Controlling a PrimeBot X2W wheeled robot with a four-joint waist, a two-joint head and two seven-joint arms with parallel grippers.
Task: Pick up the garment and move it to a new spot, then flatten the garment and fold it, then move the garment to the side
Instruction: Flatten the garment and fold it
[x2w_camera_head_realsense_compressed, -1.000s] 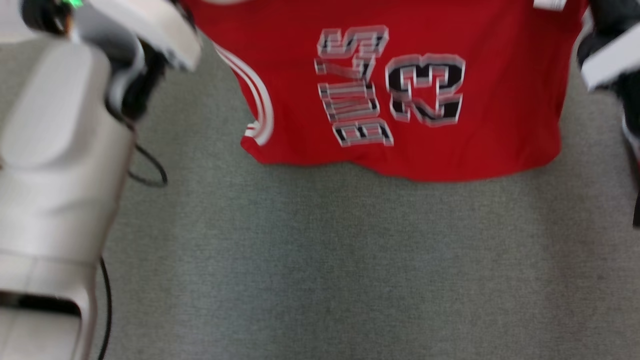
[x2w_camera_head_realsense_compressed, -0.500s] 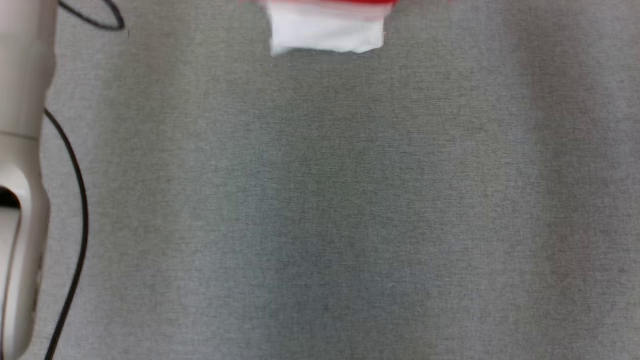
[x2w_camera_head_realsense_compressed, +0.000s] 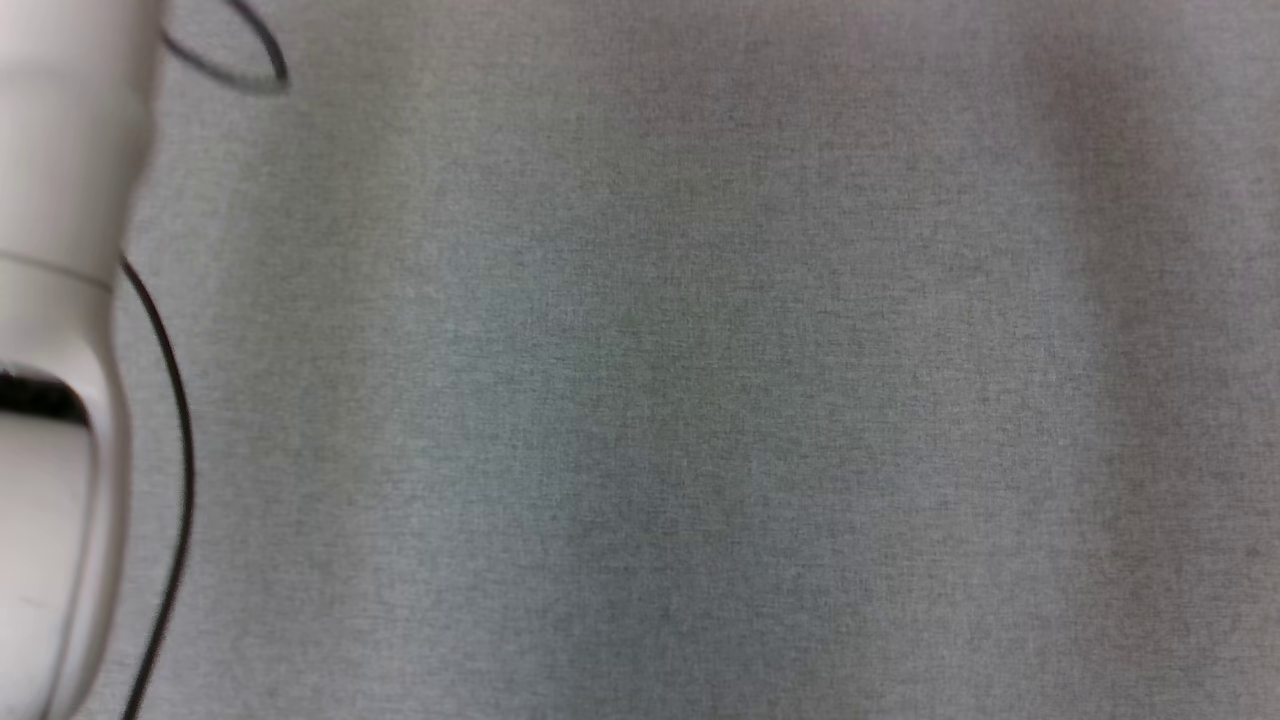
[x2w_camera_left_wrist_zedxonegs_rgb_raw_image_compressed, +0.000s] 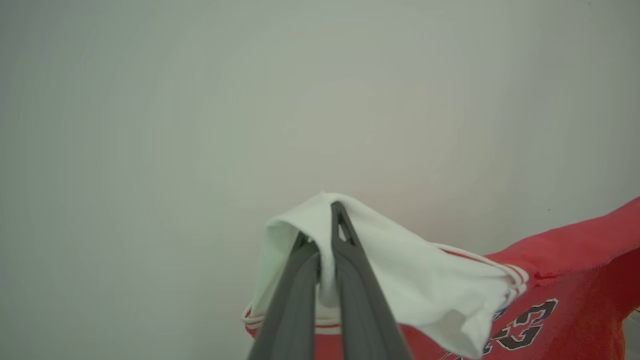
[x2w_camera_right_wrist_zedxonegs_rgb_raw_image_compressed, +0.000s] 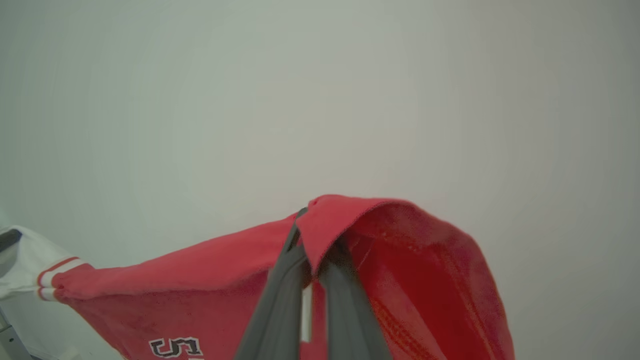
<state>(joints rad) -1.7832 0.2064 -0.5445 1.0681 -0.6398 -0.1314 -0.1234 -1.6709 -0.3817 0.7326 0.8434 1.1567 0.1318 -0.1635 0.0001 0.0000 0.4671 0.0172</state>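
The left hand (x2w_camera_left_wrist_zedxonegs_rgb_raw_image_compressed: 320, 225) is clamped shut on the white sleeve (x2w_camera_left_wrist_zedxonegs_rgb_raw_image_compressed: 400, 260) of the red garment (x2w_camera_left_wrist_zedxonegs_rgb_raw_image_compressed: 560, 270); the right hand (x2w_camera_right_wrist_zedxonegs_rgb_raw_image_compressed: 317, 240) pinches a folded red edge of it. The garment hangs between both hands against a plain pale background. In the head view, a pale forearm (x2w_camera_head_realsense_compressed: 50, 300) and black cable (x2w_camera_head_realsense_compressed: 170, 400) sit left over the grey surface (x2w_camera_head_realsense_compressed: 700, 400)

I am seeing a red garment (x2w_camera_left_wrist_zedxonegs_rgb_raw_image_compressed: 565, 280) with a white sleeve (x2w_camera_left_wrist_zedxonegs_rgb_raw_image_compressed: 400, 265). Thin red and white stripes (x2w_camera_left_wrist_zedxonegs_rgb_raw_image_compressed: 510, 275) are running along the garment's sleeve edge, and black characters (x2w_camera_left_wrist_zedxonegs_rgb_raw_image_compressed: 525, 325) outlined in white are showing on its red body. Against the garment, the left gripper (x2w_camera_left_wrist_zedxonegs_rgb_raw_image_compressed: 320, 222) and right gripper (x2w_camera_right_wrist_zedxonegs_rgb_raw_image_compressed: 317, 235) are looking dark grey. The carpet (x2w_camera_head_realsense_compressed: 700, 400) is showing a speckled grey-green weave. The forearm (x2w_camera_head_realsense_compressed: 60, 200) is reading cream-white, its cable (x2w_camera_head_realsense_compressed: 180, 450) black.
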